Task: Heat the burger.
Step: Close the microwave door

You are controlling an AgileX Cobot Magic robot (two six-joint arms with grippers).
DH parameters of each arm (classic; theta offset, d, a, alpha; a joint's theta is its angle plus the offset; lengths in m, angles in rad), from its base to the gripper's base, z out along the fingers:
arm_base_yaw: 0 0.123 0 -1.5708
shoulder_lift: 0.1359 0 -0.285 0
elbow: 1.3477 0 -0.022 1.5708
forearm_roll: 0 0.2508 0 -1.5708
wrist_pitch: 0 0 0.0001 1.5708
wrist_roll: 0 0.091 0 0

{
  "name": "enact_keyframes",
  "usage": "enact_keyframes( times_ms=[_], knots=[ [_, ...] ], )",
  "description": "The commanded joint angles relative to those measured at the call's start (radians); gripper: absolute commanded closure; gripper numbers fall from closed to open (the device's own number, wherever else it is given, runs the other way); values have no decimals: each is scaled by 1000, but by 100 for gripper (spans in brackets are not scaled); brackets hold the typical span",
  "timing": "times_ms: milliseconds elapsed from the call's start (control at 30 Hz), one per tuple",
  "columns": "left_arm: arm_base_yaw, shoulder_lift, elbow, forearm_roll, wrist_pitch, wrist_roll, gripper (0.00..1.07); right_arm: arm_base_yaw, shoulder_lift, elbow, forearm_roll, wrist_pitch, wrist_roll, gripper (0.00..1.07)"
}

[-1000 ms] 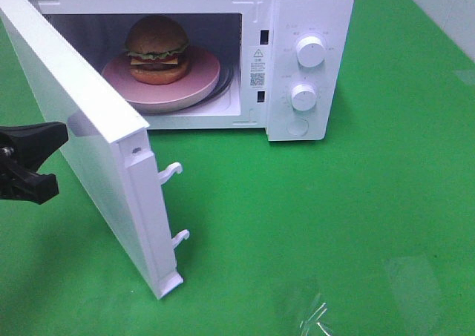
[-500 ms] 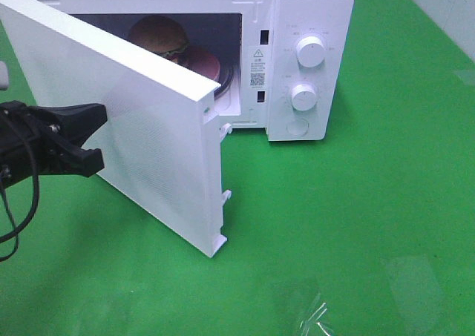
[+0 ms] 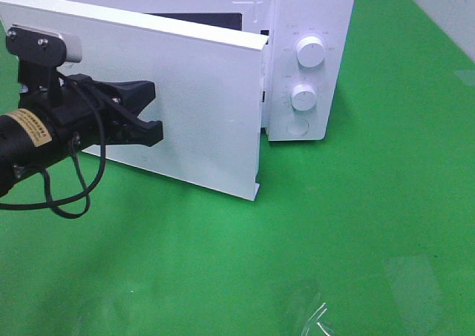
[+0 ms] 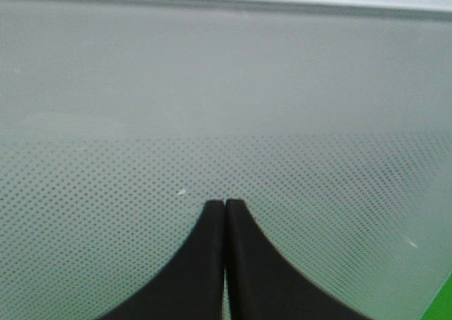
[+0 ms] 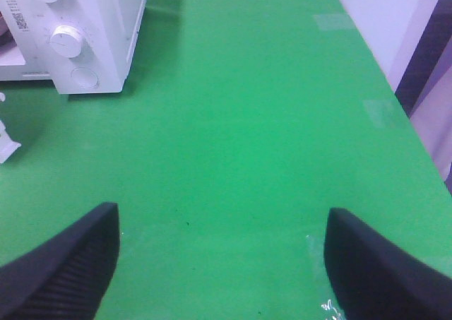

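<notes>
The burger is hidden behind the white microwave door (image 3: 208, 106), which stands almost shut against the microwave (image 3: 312, 10). My left gripper (image 3: 152, 112) rests against the outside of the door. In the left wrist view its black fingertips (image 4: 212, 217) are pressed together, shut and empty, their tips at the dotted door panel (image 4: 226, 108). My right gripper (image 5: 222, 263) is open and empty, low over the green mat, away from the microwave (image 5: 92, 30); it does not show in the exterior view.
Two white knobs (image 3: 309, 52) (image 3: 303, 96) and a round button (image 3: 297, 127) sit on the microwave's control panel. The green mat (image 3: 371, 202) covers the table. A scrap of clear film (image 3: 315, 317) lies near the front edge. A pale wall edge (image 5: 395, 23) borders the mat.
The microwave door has swung from wide open to nearly shut, hiding the burger and pink plate. My left gripper has moved right and forward along with the door.
</notes>
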Motion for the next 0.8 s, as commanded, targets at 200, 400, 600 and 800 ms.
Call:
enact_keyframes(
  times_ms=[200,400,600,800],
  knots=[
    [-35,76,-142,-53,75,17,107,-7,-24,4,-2,0,-9,32],
    [-49,125,-226,-65,111,21,107,-7,-24,4,-2,0,-9,32],
    [-49,156,-286,-81,117,21,107,-7,-24,4,-2,0,-9,32],
    [-49,204,-381,-97,138,26,107,-7,-24,4,-2,0,-9,32]
  ],
)
